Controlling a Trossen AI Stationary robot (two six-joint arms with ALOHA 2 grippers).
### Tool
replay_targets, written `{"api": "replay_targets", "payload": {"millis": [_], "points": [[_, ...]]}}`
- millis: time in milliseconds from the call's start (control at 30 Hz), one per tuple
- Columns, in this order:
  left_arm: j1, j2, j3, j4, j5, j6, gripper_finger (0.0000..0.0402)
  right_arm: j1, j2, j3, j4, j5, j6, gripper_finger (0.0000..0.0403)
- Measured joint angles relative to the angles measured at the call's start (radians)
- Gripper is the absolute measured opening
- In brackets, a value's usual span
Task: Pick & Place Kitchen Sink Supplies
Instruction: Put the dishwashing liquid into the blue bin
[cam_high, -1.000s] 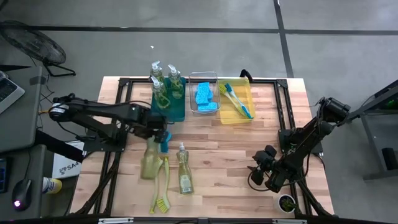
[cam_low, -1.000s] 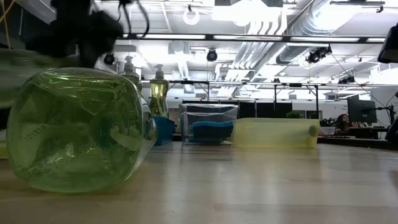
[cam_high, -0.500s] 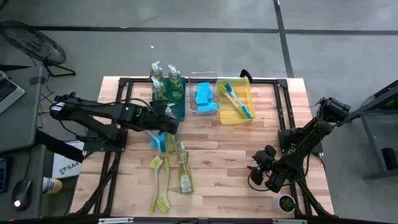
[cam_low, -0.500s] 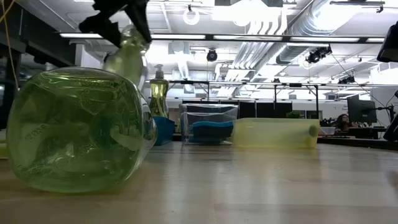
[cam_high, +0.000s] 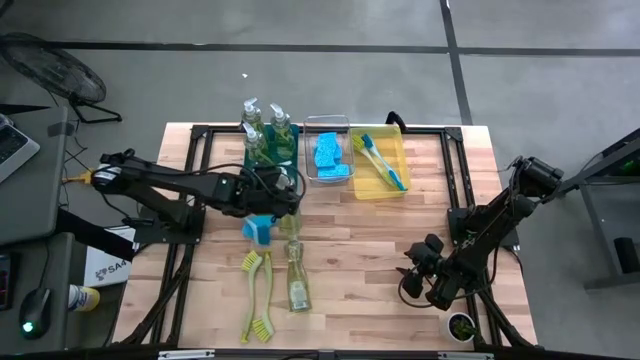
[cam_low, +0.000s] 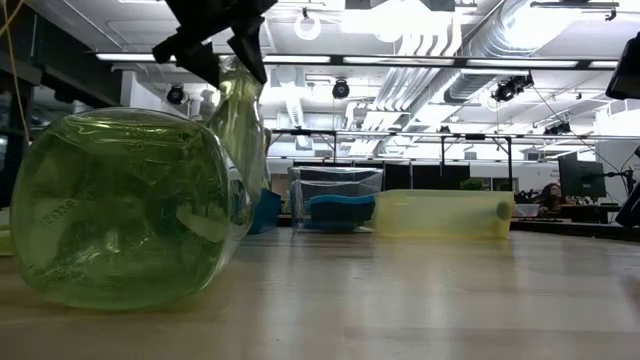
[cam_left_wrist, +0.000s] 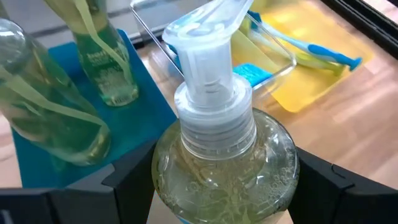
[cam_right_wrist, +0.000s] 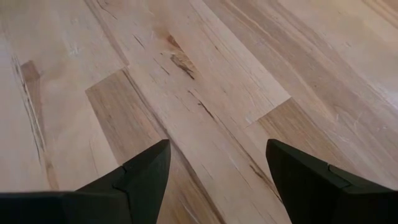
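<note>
My left gripper (cam_high: 284, 200) is shut on a clear pump bottle of yellow-green soap (cam_left_wrist: 224, 168), held above the table just in front of the teal bin (cam_high: 285, 172). Three more soap bottles (cam_high: 265, 130) stand in that bin. Another bottle (cam_high: 297, 282) lies on its side on the wood, close to the low camera (cam_low: 120, 205). A blue sponge (cam_high: 260, 230) and two yellow-green brushes (cam_high: 255, 300) lie beside it. My right gripper (cam_right_wrist: 217, 180) waits open over bare wood near the table's right side (cam_high: 420, 278). My left gripper pinches the bottle's upper body, just below the shoulder (cam_left_wrist: 163, 180), between its two fingers (cam_left_wrist: 118, 190), one on each side. The fingers come from the table's left, slanting down. The bottle is lifted clear and nearly upright, its pump (cam_left_wrist: 208, 37) on top.
A clear bin (cam_high: 328, 155) with blue sponges and a yellow bin (cam_high: 380, 165) with blue and green brushes stand at the far edge, right of the teal bin. Bare wood lies between the lying bottle and my right gripper.
My left gripper has risen and gone toward the table's right and far side, turning at the wrist. The bottle it holds was held nearly level above the wood a second ago. Now it is lifted higher and tipped nearly upright in front of the teal bin, leaving the blue sponge uncovered.
</note>
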Motion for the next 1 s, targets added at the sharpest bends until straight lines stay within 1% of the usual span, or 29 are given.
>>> {"api": "replay_targets", "payload": {"millis": [100, 200, 400, 467, 567, 667, 767, 1000], "points": [[0.000, 0.002, 0.000, 0.020, -0.038, 0.010, 0.0275, 0.000, 0.000, 0.000, 0.002, 0.000, 0.000, 0.0259], [0.000, 0.001, 0.000, 0.090, -0.088, 0.053, 0.0275, 0.000, 0.000, 0.000, 0.007, 0.000, 0.000, 0.0259], [-0.001, 0.001, 0.000, 0.220, -0.226, 0.212, 0.0275, 0.000, 0.000, 0.000, 0.014, 0.000, 0.000, 0.0259], [-0.001, 0.001, 0.000, 0.236, -0.290, 0.245, 0.0275, 0.000, 0.000, 0.000, 0.014, 0.000, 0.000, 0.0259], [0.000, 0.001, 0.000, 0.238, -0.372, 0.254, 0.0275, 0.000, 0.000, 0.000, 0.016, 0.001, 0.000, 0.0259], [0.004, 0.001, 0.000, 0.238, -0.432, 0.282, 0.0275, 0.000, 0.000, 0.000, 0.021, 0.016, 0.000, 0.0259], [0.028, 0.003, 0.000, 0.238, -0.448, 0.312, 0.0275, 0.000, 0.000, 0.000, 0.026, 0.029, 0.000, 0.0259], [0.116, 0.039, 0.001, 0.232, -0.451, 0.308, 0.0275, 0.000, 0.000, 0.000, 0.039, 0.030, -0.003, 0.0259]]}}
